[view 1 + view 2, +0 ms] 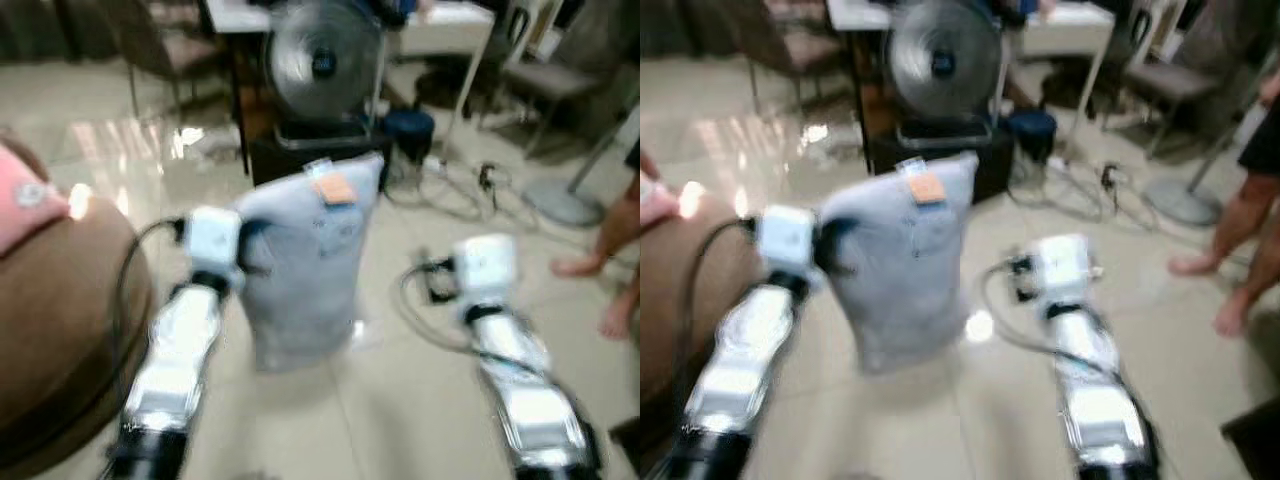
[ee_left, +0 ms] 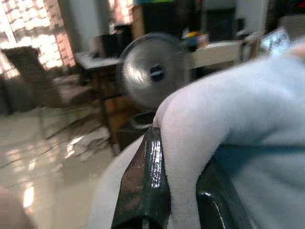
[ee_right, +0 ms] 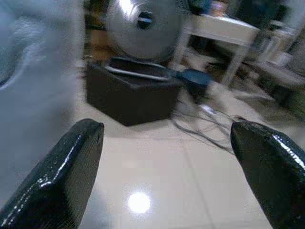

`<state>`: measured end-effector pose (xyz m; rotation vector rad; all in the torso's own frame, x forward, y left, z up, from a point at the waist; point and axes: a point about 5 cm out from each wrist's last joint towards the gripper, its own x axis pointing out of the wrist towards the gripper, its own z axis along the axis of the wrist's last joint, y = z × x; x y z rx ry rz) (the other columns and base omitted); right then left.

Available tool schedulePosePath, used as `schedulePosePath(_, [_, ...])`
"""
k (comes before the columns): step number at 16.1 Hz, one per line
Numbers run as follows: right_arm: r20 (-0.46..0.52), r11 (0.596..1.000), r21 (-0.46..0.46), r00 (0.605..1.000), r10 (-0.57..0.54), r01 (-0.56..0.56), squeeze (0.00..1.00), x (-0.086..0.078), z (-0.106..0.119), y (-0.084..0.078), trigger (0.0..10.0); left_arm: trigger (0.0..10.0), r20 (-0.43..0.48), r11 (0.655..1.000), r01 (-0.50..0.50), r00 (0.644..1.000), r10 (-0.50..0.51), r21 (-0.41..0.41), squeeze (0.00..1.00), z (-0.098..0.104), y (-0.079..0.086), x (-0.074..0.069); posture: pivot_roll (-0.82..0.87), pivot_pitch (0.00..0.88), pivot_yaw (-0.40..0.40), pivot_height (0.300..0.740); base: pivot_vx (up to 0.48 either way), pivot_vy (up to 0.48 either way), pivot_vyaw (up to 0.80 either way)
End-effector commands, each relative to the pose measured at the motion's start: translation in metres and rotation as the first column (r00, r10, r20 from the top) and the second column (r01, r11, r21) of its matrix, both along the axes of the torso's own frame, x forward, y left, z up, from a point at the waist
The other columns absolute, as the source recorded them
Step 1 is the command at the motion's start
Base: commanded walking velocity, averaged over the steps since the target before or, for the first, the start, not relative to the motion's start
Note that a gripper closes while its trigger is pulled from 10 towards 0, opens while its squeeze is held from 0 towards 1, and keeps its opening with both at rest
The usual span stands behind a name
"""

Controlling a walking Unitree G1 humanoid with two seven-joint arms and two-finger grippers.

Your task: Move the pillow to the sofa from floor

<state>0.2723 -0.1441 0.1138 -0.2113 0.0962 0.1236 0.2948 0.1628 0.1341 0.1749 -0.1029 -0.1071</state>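
While the left gripper [image 2: 183, 191] pinches one edge of the grey pillow [image 1: 305, 265], it dangles clear of the floor [image 1: 400, 400], just beside the brown sofa [image 1: 60, 320]. The right gripper [image 3: 167, 167] hangs beside it, fingers spread, holding nothing. One-sided hold, so a swing toward the sofa could tug the fabric free and drop it.

A pale blue-grey pillow [image 1: 310, 265] hangs upright above the tiled floor [image 1: 400, 400], pinched at one upper corner so its body droops downward. A small orange tag [image 1: 336, 189] sits near its top edge. The brown sofa [image 1: 60, 320] lies just beside it.
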Motion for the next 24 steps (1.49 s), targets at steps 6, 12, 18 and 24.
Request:
schedulePosePath(6, [-0.01, 0.999, -0.046, 1.0, 0.006, -0.007, 0.0, 0.0, -0.001, -0.007, 10.0, 10.0, 0.061, 1.0, 0.0, 0.998, 0.0, -0.003, 0.0, 0.013, -0.007, 0.003, -0.05, 0.0, -0.008, 0.74, 0.464, 0.0, 0.76])
schedulePosePath(12, [-0.01, 0.999, -0.052, 1.0, 0.002, -0.003, 0.0, -0.001, -0.002, -0.009, 10.0, 10.0, 0.056, 1.0, -0.002, 0.998, 0.002, 0.003, 0.0, 0.012, -0.007, 0.002, -0.05, 0.0, -0.008, 0.74, 0.457, 0.0, 0.8])
schedulePosePath(18, [-0.006, 0.999, -0.053, 1.0, -0.004, 0.004, 0.0, -0.001, -0.003, -0.01, 10.0, 10.0, 0.053, 1.0, 0.015, 0.998, -0.015, 0.016, 0.0, 0.012, -0.009, 0.004, -0.05, 0.0, -0.003, 0.74, 0.456, 0.0, 0.67])
schedulePosePath(24, [-0.008, 0.999, -0.011, 0.999, 0.044, -0.044, 0.0, -0.002, -0.003, -0.004, 10.0, 10.0, 0.035, 0.996, 0.079, 0.996, -0.08, 0.03, 0.0, 0.006, -0.02, 0.019, -0.06, 0.0, -0.001, 0.74, 0.455, 0.0, 0.0])
